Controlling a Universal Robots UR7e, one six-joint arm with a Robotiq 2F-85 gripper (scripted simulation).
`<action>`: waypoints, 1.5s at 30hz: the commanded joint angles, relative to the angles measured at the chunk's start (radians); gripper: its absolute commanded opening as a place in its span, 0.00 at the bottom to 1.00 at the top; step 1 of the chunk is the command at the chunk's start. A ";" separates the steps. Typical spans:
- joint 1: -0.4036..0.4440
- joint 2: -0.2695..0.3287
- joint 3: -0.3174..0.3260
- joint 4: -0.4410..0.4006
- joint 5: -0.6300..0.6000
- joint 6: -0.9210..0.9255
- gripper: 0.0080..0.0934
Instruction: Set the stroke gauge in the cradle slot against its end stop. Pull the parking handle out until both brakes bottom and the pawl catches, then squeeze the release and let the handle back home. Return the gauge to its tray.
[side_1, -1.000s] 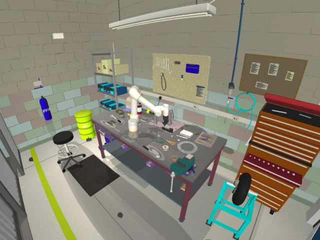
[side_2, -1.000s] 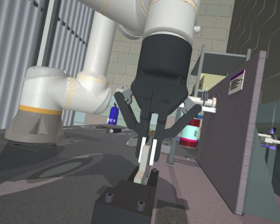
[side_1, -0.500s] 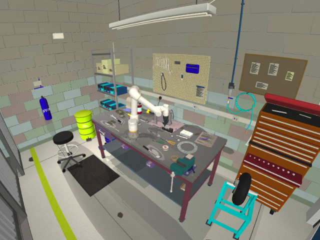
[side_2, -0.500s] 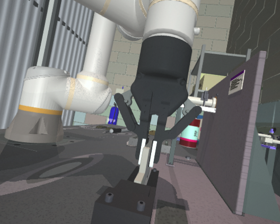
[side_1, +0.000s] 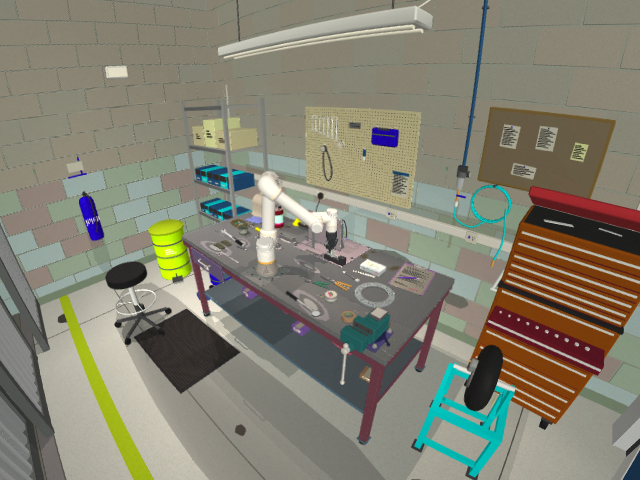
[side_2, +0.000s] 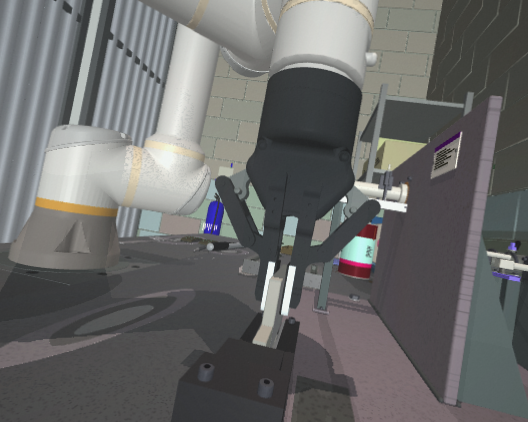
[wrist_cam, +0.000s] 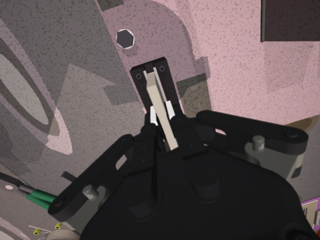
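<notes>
My gripper (side_2: 278, 292) (wrist_cam: 160, 114) (side_1: 331, 249) hangs over the pink mat on the bench, clamped on the stroke gauge (side_2: 270, 312) (wrist_cam: 160, 108), a pale flat bar. The gauge's lower end sits in the slot of a dark block (side_2: 240, 377) (wrist_cam: 155, 82) with two screw heads. The bar tilts, its upper end rising between my fingers. To the right stands an upright purple-grey panel (side_2: 430, 250) with a small label. A white rod (side_2: 385, 191) sticks out from that panel behind my gripper. Whether the gauge's end touches the slot's end is hidden.
Behind the work stand a metal shelf rack (side_1: 227, 160) and a pegboard (side_1: 362, 155) on the block wall. A red and white can (side_2: 357, 252) stands behind my gripper. A hex bolt (wrist_cam: 125, 38) sits in the mat. A vice (side_1: 364, 330) and a ring (side_1: 374, 294) lie nearer the bench front.
</notes>
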 joint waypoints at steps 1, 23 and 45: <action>0.000 -0.001 -0.001 -0.001 0.000 0.000 0.00; 0.000 0.002 0.001 -0.007 0.000 0.000 0.00; 0.000 0.011 0.007 -0.021 0.000 0.000 0.00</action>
